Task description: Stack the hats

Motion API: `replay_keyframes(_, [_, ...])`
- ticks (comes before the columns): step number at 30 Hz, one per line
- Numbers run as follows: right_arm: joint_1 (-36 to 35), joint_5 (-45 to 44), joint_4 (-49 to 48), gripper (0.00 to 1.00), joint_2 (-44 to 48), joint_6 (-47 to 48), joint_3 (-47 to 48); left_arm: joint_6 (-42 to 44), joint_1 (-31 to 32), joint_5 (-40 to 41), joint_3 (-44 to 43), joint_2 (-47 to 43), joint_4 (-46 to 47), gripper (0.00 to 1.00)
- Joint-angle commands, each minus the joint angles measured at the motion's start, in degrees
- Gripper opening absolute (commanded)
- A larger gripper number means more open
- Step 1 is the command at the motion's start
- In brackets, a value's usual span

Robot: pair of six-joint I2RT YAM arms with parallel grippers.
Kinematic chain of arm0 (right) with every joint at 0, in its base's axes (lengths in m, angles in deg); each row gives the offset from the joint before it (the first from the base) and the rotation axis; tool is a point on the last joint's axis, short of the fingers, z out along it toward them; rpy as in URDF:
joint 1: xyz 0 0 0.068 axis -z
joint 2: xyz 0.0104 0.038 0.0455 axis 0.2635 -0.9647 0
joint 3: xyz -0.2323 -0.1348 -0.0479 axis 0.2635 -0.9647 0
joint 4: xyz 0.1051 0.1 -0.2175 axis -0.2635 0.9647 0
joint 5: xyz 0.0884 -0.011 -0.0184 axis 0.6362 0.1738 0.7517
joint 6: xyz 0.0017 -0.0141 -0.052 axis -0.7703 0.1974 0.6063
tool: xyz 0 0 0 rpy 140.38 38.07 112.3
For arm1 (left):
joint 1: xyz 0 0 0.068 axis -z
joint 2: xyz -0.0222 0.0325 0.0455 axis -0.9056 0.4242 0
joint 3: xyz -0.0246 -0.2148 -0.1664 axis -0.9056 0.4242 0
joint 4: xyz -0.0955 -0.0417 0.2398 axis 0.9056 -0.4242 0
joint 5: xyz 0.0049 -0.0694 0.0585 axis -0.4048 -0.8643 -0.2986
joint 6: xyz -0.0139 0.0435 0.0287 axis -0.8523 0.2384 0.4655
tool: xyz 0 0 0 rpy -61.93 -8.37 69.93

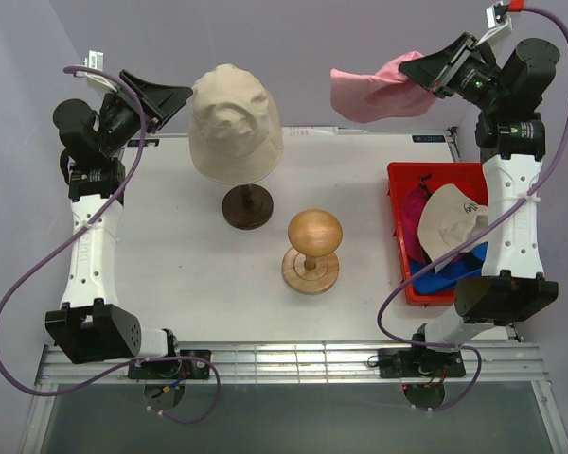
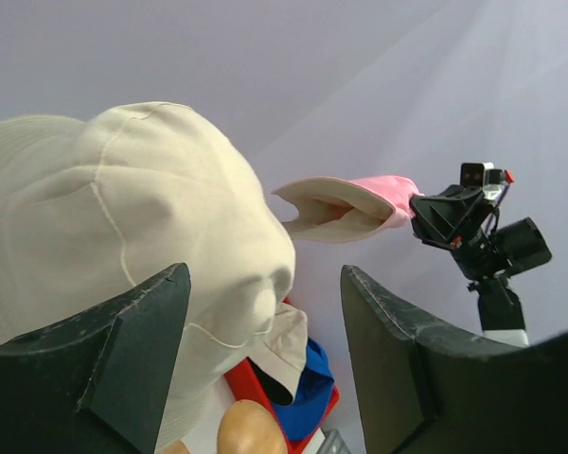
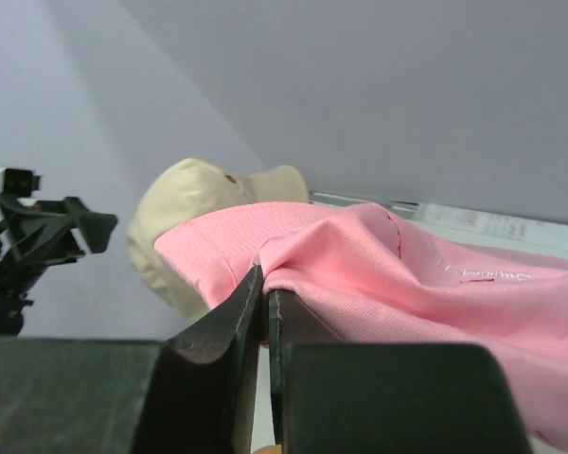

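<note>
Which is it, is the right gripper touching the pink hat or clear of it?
Touching. The right wrist view shows the right gripper shut on a fold of the pink hat, the fabric pinched between its two fingers.

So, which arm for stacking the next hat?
Right, I'd say: the right gripper grips the pink fabric hat aloft; the left gripper stands open and empty beside the beige fabric bucket hat.

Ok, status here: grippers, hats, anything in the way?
Left gripper open, beside beige hat on stand. Right gripper shut on pink hat, held high, far right. Wooden head form stands bare, not between the hats.
</note>
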Motion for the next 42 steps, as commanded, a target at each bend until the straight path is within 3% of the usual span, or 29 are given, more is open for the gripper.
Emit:
replay_keyframes(1, [-0.32, 13.28, -18.48, 0.08, -1.68, -10.87, 2.52, -4.73, 0.43, -3.98, -2.31, -0.85, 5.15, 0.75])
replay_keyframes(6, [-1.99, 22.27, -49.64, 0.08, -4.15, -34.91, 0.59, -4.82, 4.21, -2.22, -3.36, -1.73, 5.33, 0.76])
replay_keyframes(9, [-3.31, 24.91, -56.37, 0.08, -5.82, -39.53, 3.92, -5.44, 8.76, -1.26, -4.5, -1.03, 5.33, 0.76])
replay_keyframes(19, [-8.67, 27.73, -56.92, 0.08, -3.02, -41.83, 7.18, -8.42, 24.16, 7.97, -3.9, -1.29, 6.2, 0.76])
replay_keyframes(42, [-9.9, 28.96, -55.69, 0.08, 1.64, -38.93, 4.55, -35.66, 32.78, 13.16, 13.24, -5.16, 25.53, 0.83])
